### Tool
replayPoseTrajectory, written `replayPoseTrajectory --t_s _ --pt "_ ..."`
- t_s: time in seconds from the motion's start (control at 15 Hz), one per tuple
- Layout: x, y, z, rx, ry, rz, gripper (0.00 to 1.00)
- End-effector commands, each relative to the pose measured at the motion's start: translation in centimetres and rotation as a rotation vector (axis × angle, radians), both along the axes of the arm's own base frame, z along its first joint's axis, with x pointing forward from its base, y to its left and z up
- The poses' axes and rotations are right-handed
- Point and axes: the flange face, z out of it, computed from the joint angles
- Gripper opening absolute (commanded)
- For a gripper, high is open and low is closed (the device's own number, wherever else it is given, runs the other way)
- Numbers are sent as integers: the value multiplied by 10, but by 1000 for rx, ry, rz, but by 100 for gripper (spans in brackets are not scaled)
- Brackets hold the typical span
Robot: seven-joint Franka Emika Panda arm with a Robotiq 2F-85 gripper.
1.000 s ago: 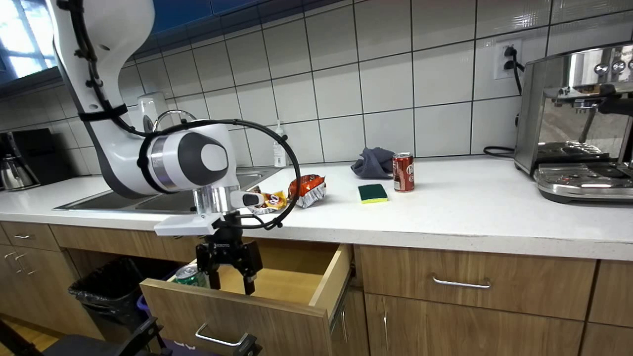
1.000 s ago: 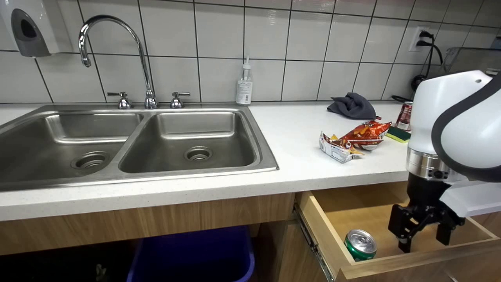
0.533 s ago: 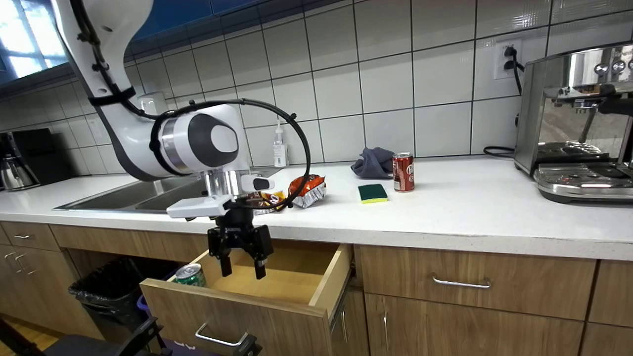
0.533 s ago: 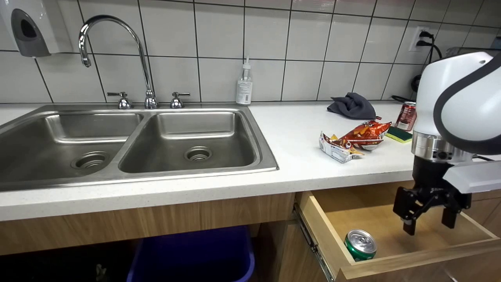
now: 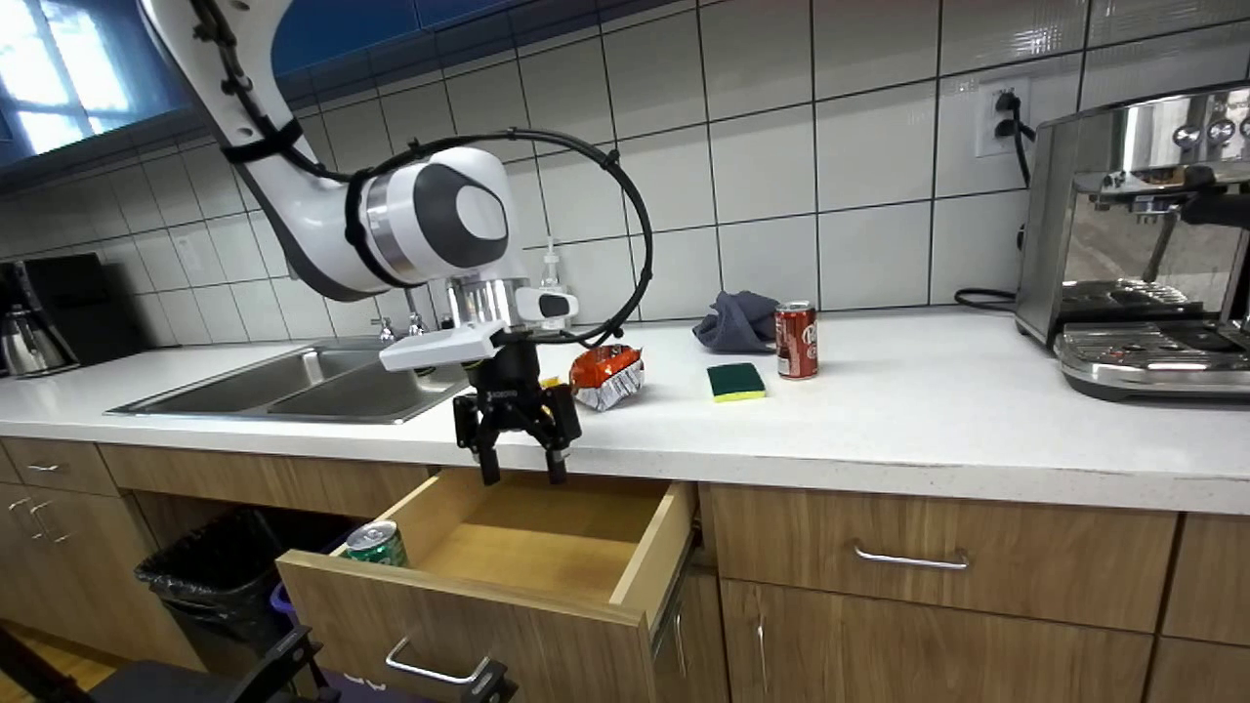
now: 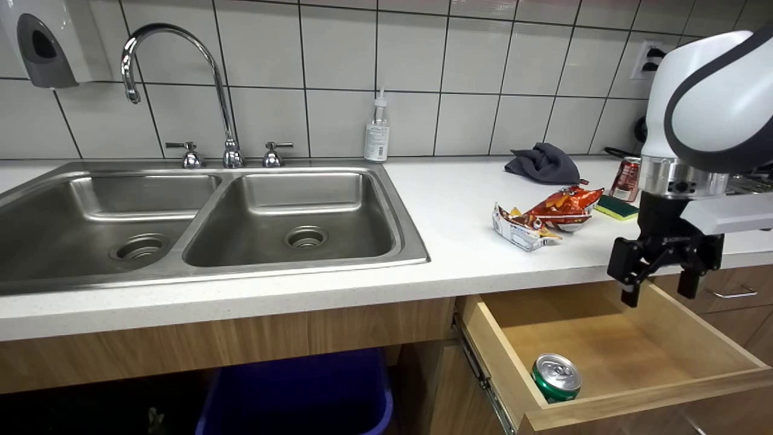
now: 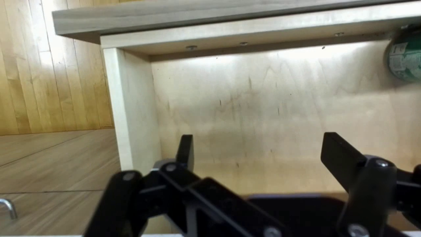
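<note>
Gripper (image 5: pixel 523 476) is pointing down over a pulled-out wooden drawer (image 6: pixel 610 338), and it's spread wide. Wrist view makes that pretty obvious: the fingers (image 7: pixel 186 148) stand well apart, with the drawer's bottom board showing between them. So the drawer's right below the tool, not touching it. Inside, lower than the gripper and off toward the sink side, a green can (image 6: pixel 556 377) stands lid-up in the front corner. Wrist view only catches part of it at the edge of the frame.

Behind the gripper, up on the white counter (image 5: pixel 928 420), you've got a crumpled red bag (image 5: pixel 603 367) right by a torn silvery wrapper (image 6: pixel 520 232). Further back from the tool, on the side away from the sink, there's a green-and-yellow sponge (image 5: pixel 736 382) with a red soda can (image 5: pixel 797 340) standing just beside it, plus a dark cloth (image 5: pixel 739 322) bunched up near the tile wall (image 5: pixel 762 166). Espresso machine (image 5: pixel 1138 234) is way out on that same side.

Going the opposite way from the gripper: double sink (image 6: pixel 204 222) with a chrome faucet (image 6: pixel 222 96), and a pump bottle (image 6: pixel 377 134) by its back corner. Lower than the tool on that side, there's a black-bagged bin (image 5: pixel 210 586).
</note>
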Motion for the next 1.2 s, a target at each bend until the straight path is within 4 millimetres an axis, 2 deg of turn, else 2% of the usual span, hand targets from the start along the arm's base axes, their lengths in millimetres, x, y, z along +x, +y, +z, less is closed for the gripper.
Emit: replayPoseTrajectory --t_s 0.0,0.47,1.13 --pt "22 -17 21 -10 -7 41 100" --pt "58 -29 43 9 -88 91 100" --pt "90 -29 73 32 -151 163 100"
